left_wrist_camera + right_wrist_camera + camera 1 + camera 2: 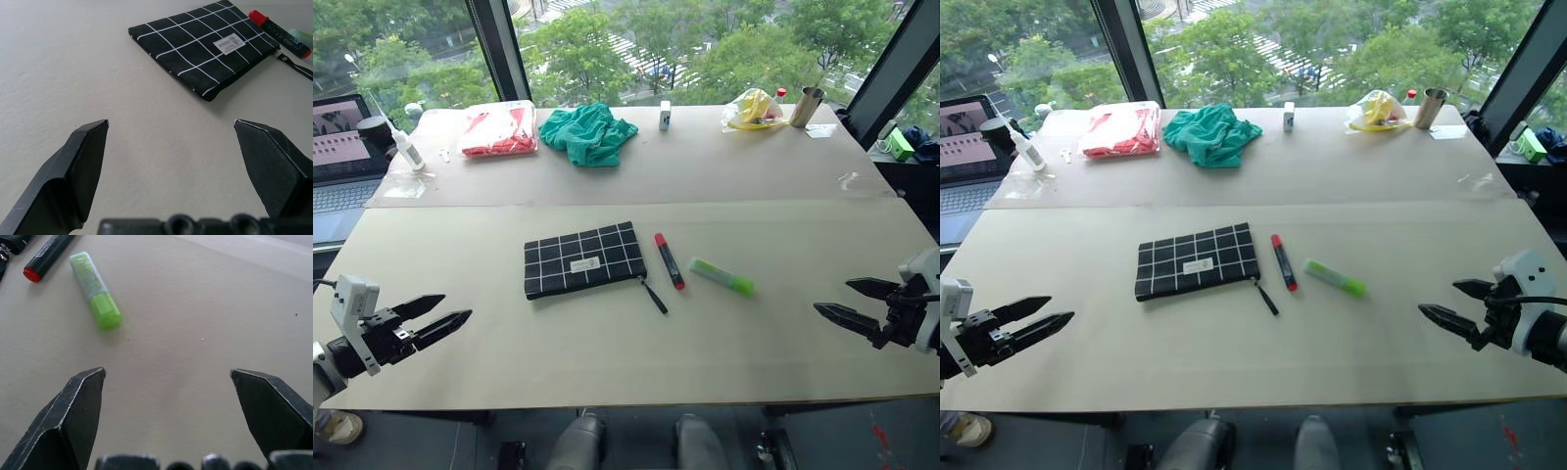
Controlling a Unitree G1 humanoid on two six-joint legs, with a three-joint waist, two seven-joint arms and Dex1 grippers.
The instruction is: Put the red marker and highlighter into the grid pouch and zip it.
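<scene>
While the grid pouch (583, 259) lies flat on the table (607, 333) with its zipper pull tab (653, 295) trailing from one corner, the red marker (669, 260) rests just beside that end and the highlighter (722, 276) lies near the marker on its far side, apart from it. The left gripper (435, 316) hovers above the table with its fingers spread wide and empty, well apart from the pouch ahead of it. The right gripper (846, 299) likewise stands wide and empty, the highlighter ahead of its fingertips with bare table between.
</scene>
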